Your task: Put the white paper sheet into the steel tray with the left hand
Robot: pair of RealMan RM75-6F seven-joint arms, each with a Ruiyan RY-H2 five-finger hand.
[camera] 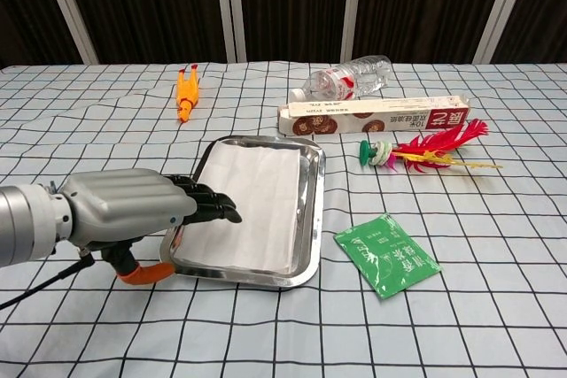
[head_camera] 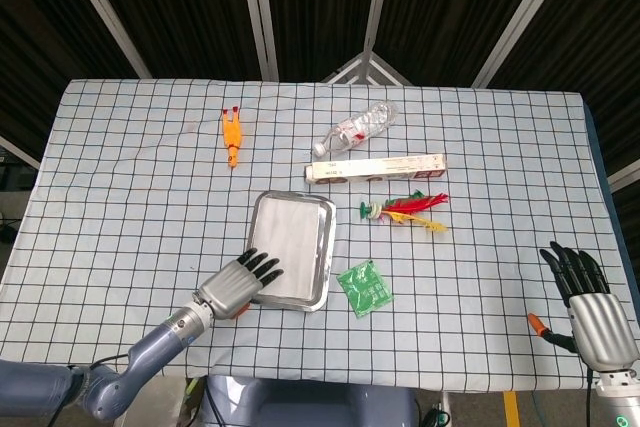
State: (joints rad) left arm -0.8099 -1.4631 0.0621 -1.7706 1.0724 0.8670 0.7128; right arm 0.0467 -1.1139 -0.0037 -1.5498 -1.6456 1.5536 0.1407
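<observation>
The white paper sheet [head_camera: 293,245] [camera: 252,202] lies flat inside the steel tray [head_camera: 323,252] [camera: 312,210] at the table's middle front. My left hand [head_camera: 236,284] [camera: 133,209] hovers at the tray's near left corner, fingers stretched over the paper's edge, holding nothing. Whether the fingertips touch the paper I cannot tell. My right hand [head_camera: 587,299] hovers above the table's front right edge, fingers spread, empty; the chest view does not show it.
A green packet [head_camera: 364,288] [camera: 386,254] lies right of the tray. Behind are a feather shuttlecock [head_camera: 405,210] [camera: 423,150], a long box [head_camera: 375,168] [camera: 372,116], a plastic bottle [head_camera: 356,130] [camera: 345,79] and an orange rubber chicken [head_camera: 232,137] [camera: 186,93]. The orange tip under my left hand is its own thumb.
</observation>
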